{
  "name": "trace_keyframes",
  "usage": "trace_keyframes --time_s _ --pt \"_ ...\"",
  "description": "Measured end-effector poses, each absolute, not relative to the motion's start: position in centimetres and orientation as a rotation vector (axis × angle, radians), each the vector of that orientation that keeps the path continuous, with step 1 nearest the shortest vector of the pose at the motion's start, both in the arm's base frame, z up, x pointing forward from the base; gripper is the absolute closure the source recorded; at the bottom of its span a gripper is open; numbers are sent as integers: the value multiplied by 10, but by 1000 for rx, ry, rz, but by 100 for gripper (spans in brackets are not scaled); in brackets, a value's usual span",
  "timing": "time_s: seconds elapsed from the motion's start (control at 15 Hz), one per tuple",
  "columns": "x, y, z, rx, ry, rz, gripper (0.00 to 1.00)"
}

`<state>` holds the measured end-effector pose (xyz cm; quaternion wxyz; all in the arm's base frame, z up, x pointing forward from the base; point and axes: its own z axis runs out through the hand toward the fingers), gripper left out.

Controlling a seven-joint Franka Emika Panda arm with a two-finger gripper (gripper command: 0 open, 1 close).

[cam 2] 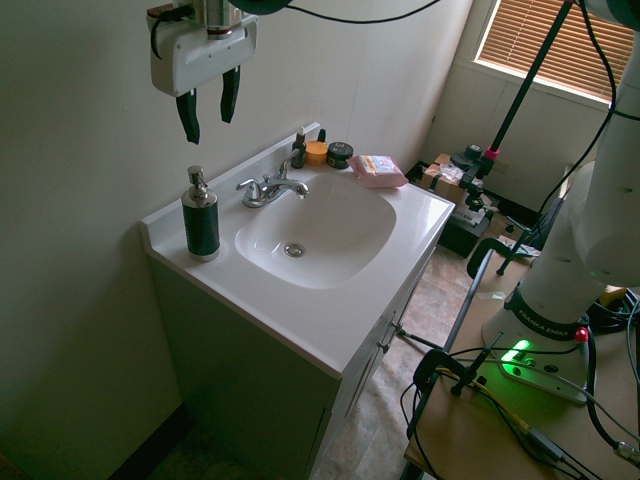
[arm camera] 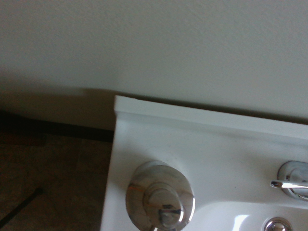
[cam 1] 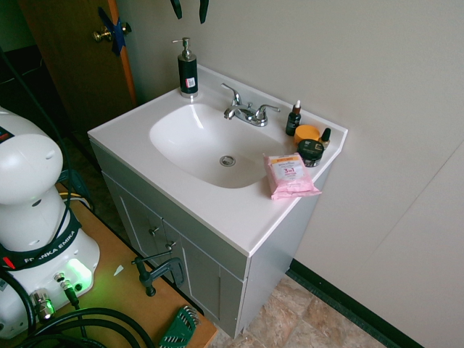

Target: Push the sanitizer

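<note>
The pincer (cam 2: 208,104) is seen wide open and empty, pointing straight down, high above the sanitizer (cam 2: 200,215). The sanitizer is stood upright on the back corner of the white tabletop (cam 2: 300,320), beside the sink bowl (cam 2: 320,235), near the silver tap (cam 2: 268,188)

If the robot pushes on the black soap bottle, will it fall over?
Pressed straight down on its pump, the sanitizer would probably stay standing, since its base sits flat on the counter. Pushed sideways near the top, it might tip: it is tall and narrow. Its shiny body looks hard and maybe slippery.
</note>
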<state>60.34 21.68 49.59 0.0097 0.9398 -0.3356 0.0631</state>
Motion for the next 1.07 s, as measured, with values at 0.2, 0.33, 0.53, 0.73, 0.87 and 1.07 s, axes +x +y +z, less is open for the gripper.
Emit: trace_keyframes --time_s 0.2,0.33,0.53,0.73,0.87,1.07 --pt "609 230 488 2932 -1032 183 100" --pt "611 234 484 2931 -1029 177 100" --pt "612 237 479 2928 -1029 168 100" --pt "613 238 472 2920 -1028 153 100" --pt "614 239 465 2914 -1028 141 100" --pt "615 240 459 2908 -1030 129 100"
